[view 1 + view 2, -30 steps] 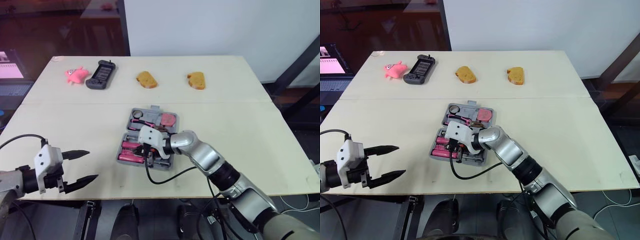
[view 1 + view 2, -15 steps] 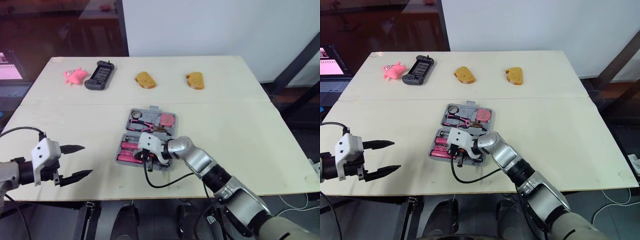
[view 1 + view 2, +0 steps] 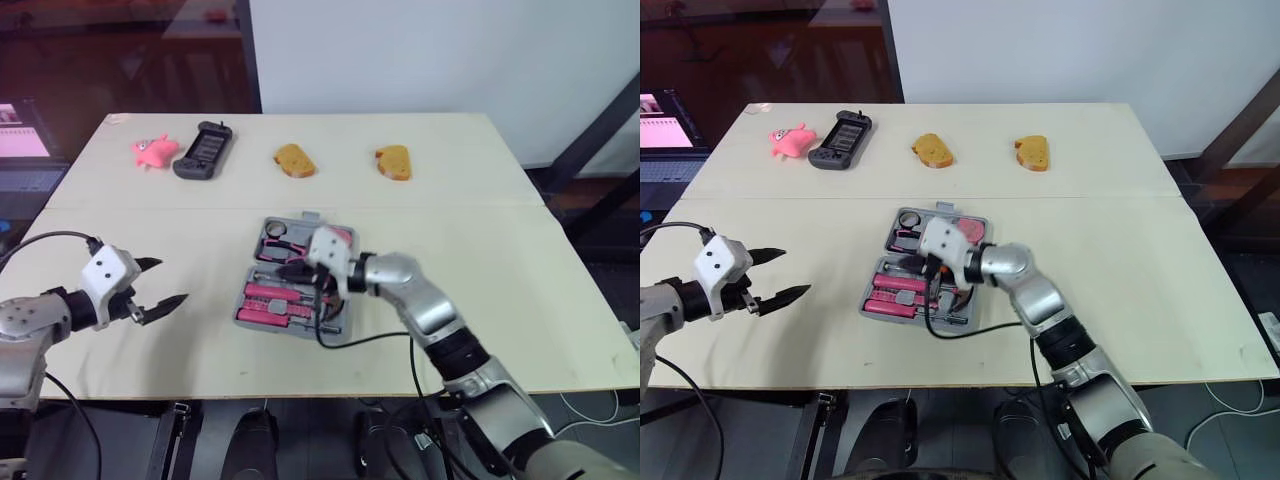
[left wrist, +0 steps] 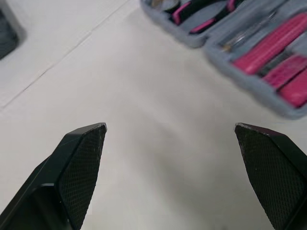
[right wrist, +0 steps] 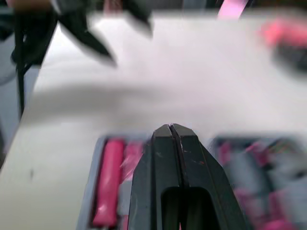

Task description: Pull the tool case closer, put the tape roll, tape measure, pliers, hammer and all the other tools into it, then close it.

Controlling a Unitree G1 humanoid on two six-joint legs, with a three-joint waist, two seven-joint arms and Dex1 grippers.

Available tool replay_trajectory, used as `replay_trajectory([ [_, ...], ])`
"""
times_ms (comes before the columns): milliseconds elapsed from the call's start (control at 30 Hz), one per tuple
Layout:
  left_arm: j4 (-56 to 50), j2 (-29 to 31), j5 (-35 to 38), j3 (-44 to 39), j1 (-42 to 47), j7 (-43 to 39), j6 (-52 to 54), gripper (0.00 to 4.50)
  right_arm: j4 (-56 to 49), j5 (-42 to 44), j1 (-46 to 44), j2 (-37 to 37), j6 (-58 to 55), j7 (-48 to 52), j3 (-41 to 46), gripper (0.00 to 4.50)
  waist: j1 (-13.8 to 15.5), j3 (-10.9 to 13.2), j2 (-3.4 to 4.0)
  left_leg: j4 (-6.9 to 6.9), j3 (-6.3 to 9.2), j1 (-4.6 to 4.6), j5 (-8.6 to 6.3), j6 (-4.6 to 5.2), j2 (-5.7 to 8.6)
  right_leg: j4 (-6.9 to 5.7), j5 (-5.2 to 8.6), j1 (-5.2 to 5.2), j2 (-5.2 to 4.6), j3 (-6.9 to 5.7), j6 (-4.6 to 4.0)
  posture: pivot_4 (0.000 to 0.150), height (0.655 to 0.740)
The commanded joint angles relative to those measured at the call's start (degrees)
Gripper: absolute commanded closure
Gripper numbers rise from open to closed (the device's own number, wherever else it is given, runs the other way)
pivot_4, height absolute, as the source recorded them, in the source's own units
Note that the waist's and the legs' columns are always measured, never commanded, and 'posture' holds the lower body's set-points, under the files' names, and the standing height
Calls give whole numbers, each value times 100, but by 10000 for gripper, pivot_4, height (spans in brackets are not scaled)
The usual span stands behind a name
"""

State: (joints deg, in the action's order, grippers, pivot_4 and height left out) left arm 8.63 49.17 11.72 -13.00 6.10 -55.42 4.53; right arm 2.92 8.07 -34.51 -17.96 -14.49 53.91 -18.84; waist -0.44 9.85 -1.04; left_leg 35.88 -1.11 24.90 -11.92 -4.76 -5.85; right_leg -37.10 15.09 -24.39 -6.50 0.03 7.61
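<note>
The grey tool case [image 3: 242, 318] lies open at mid-table, both halves flat. Pink-handled tools [image 3: 265, 293] fill its near half; pliers [image 3: 286, 246], a pink tape measure [image 3: 338, 237] and a round tape roll [image 3: 908, 218] lie in the far half. My right gripper [image 3: 285, 270] hovers over the case's middle, pointing left, with its fingers [image 5: 171, 139] pressed together and nothing between them. Off to the left of the case, my left gripper [image 3: 170, 281] stands open over bare table, its fingertips [image 4: 91, 139] wide apart and the case's corner [image 4: 249, 81] beyond them.
Along the far edge lie a pink toy [image 3: 152, 150], a black handheld device [image 3: 203, 150] and two pieces of bread [image 3: 293, 159] [image 3: 393, 162]. A cable hangs from the right wrist across the case's near rim.
The right gripper has swung up from the case's near half to its middle and now points left. The left gripper has moved farther onto the table, toward the case.
</note>
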Motion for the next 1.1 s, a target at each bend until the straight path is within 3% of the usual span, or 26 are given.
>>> replay_trajectory([
  [33, 601, -19, -508, 362, 441, 121, -842, 0, -224, -253, 53, -654, -6, 145, 178, 44884, 10, 0, 0, 0, 0, 0, 0, 0, 0, 0, 0, 0, 0, 0, 0, 1500, 7207],
  [200, 1720, -196, -646, 892, 1492, -350, -1498, 0, -181, -499, 210, -1482, -61, 149, 340, 44884, 101, 1, -1, 2, -1, 1, 2, -4, 0, -1, 0, -2, 0, 0, 0, 1500, 7207],
  [333, 3010, -274, -615, 1285, 2316, -1327, -1691, 0, 4, -793, 350, -1889, -83, 82, 344, 44884, 104, 1, -1, 3, -2, 1, 3, -4, 1, -2, -1, -3, 1, -1, 1, 1500, 7207],
  [433, 3891, -486, -813, 1519, 2843, -1566, -1955, 8158, 214, -1033, 459, -1943, 139, -15, 222, 45000, 112, 1, -1, 4, -3, 1, 3, -4, 1, 0, 0, -3, 1, 0, 1, 1500, 7207],
  [667, 5307, -992, -1200, 1760, 3711, -1581, -2506, 44377, 921, -1509, 417, -1798, 450, -308, 51, 45000, 115, 2, -3, 14, -3, 7, 4, -5, 1, -1, -1, -1, 1, -1, 3, 1500, 7207],
  [1100, 6367, -1767, -1826, 1905, 4361, -304, -2546, 44377, 2014, -1756, 57, -1206, 972, -418, -97, 45000, 110, 2, -4, 14, -2, 7, 7, -9, 1, -2, -1, -1, 1, 0, 4, 1500, 7207],
])
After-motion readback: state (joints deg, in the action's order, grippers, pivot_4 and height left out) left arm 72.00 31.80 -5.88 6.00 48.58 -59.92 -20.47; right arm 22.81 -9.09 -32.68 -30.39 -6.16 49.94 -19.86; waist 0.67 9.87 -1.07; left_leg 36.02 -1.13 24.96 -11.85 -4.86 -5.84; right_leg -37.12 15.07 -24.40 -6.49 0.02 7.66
